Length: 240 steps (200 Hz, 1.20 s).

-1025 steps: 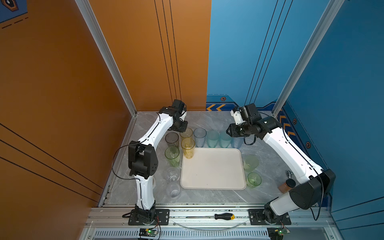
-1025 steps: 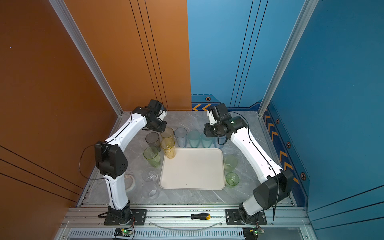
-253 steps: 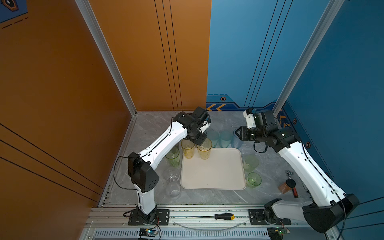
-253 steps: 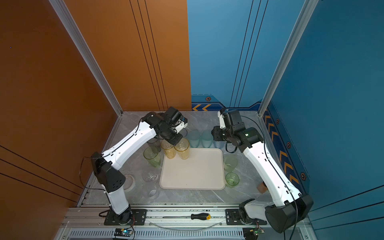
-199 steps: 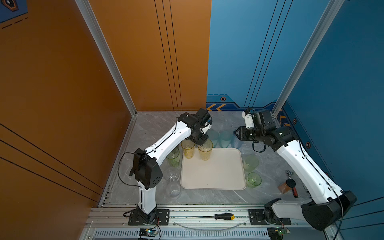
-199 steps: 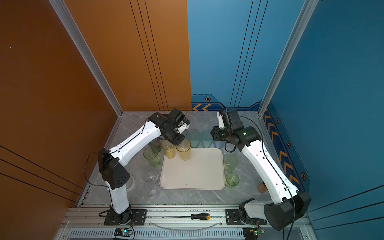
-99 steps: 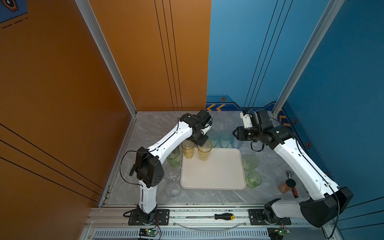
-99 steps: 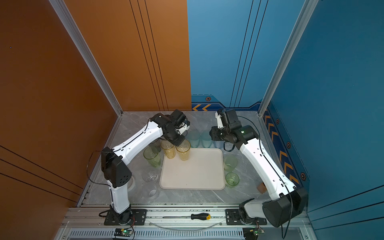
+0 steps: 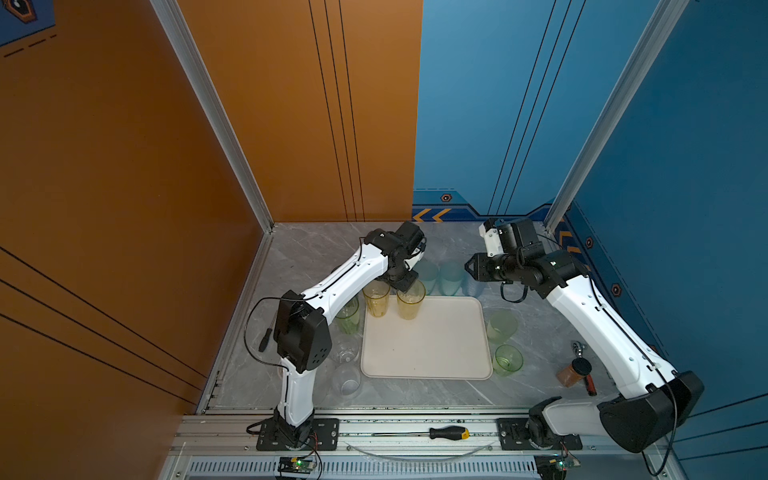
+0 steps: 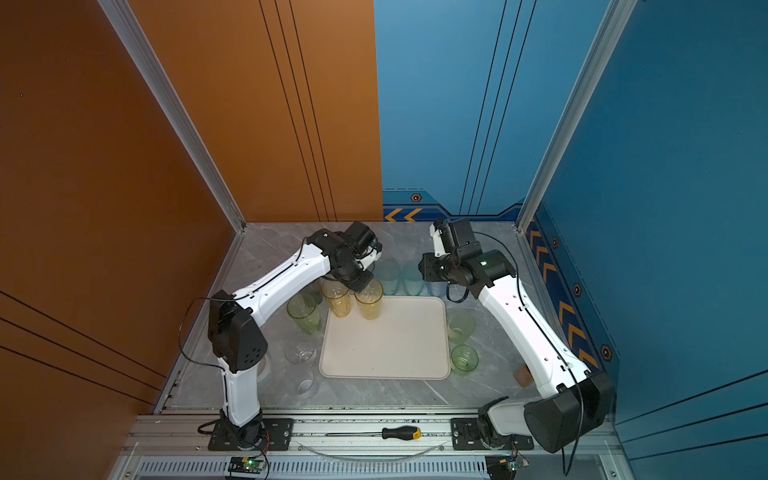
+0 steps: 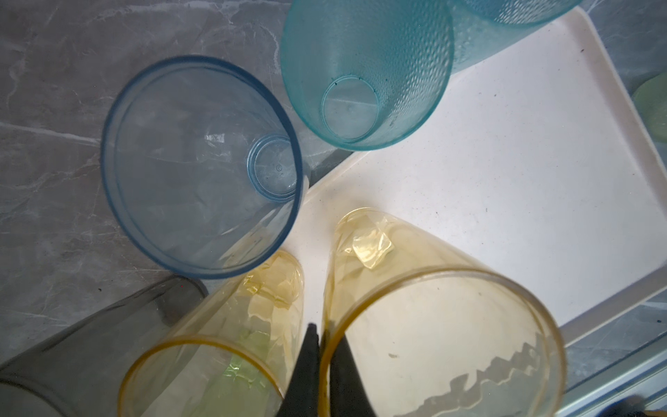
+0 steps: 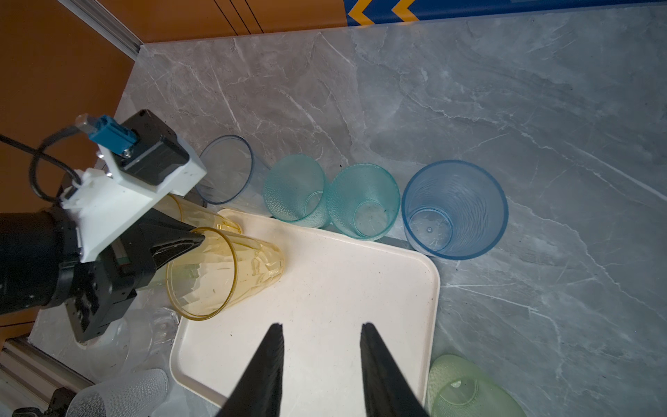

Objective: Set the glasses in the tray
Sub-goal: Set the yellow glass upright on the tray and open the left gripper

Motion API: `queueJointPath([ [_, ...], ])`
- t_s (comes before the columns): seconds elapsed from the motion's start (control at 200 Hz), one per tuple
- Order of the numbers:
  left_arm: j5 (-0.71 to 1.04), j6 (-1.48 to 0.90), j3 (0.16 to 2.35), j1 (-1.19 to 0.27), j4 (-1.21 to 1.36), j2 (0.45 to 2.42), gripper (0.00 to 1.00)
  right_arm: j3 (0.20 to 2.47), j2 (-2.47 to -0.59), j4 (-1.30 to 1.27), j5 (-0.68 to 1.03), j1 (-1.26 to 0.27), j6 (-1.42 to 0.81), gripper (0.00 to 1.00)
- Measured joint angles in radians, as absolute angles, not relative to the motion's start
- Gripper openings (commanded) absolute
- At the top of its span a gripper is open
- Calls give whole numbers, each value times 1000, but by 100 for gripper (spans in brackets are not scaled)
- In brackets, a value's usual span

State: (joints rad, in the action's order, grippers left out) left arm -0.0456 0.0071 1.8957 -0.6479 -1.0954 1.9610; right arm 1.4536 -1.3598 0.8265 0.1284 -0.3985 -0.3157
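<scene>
The left gripper [image 11: 320, 337] pinches the rim of the yellow glass [image 11: 433, 325]: its two black fingers are pressed together with the glass wall between them, one inside the mouth and one outside. The right wrist view shows the left gripper [image 12: 196, 238] biting the top edge of the yellow glass [image 12: 220, 270] in the same way. This glass stands upright inside the tray [image 9: 428, 353], in its far left corner; whether its base rests on the tray floor or hangs just above it cannot be told. The second yellow glass [image 9: 377, 300] stands just beside it at the same corner, and I cannot tell whether it sits on the rim or just outside. The right gripper [image 12: 321, 330] holds nothing: its fingers are spread part-way, bare tray floor shows between them, and it hangs in the air near the tray's far right corner. Outside the tray, along its far edge, a clear blue glass [image 12: 225, 169], a teal glass [image 12: 294, 191], a second teal glass [image 12: 362, 202] and a ribbed blue glass [image 12: 454, 209] stand in a row. A smoky grey glass [image 11: 90, 343] is beyond the far left corner. Right of the tray stand a pale green glass [image 9: 501, 327] and a short green glass [image 9: 508, 360]; left of it a tall green glass [image 9: 348, 318], a clear glass [image 9: 345, 353] and a frosted glass [image 9: 347, 380]
</scene>
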Motion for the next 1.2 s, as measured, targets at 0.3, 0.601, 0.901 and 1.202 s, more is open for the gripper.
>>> queueJointPath([
  [0.3,-52,7,1866,-640,-1077,1961,2,1454,-1372,826,129,-400,-315,35],
  [0.601,-56,3,1849,-633,-1057,1961,2,1454,-1384,826,131,-400,-315,35],
  [0.901,-60,2,1842,-622,-1050,1962,2,1454,-1389,826,131,-405,-316,35],
  [1.202,-63,-1,1829,-622,-1040,1962,5,1454,-1399,826,131,-407,-315,35],
])
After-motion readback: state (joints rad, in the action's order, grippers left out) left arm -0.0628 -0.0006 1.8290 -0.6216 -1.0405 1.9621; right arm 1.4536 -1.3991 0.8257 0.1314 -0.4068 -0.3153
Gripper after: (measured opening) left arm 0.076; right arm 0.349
